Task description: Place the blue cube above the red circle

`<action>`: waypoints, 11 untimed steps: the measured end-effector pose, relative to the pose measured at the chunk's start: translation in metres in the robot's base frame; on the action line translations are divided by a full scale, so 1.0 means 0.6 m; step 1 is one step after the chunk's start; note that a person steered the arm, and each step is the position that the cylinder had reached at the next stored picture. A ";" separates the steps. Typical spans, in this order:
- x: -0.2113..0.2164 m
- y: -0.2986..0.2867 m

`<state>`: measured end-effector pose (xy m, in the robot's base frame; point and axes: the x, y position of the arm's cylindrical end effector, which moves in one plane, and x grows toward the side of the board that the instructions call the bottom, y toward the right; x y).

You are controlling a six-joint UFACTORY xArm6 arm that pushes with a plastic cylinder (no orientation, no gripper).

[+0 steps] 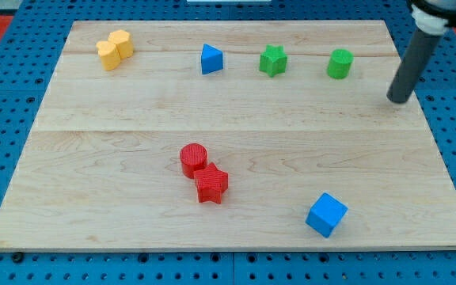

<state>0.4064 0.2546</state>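
The blue cube [326, 214] sits near the view's bottom right of the wooden board [228, 119]. The red circle, a short red cylinder [193, 159], lies left of centre toward the bottom, touching a red star [211, 184] just below and right of it. My tip [399, 100] is at the view's right edge of the board, far above and right of the blue cube and far right of the red circle.
A yellow block [115, 49] lies at the top left. A blue triangle [210, 59], a green star [273, 60] and a green cylinder [340, 63] stand in a row along the top. Blue pegboard surrounds the board.
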 end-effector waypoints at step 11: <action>0.093 -0.476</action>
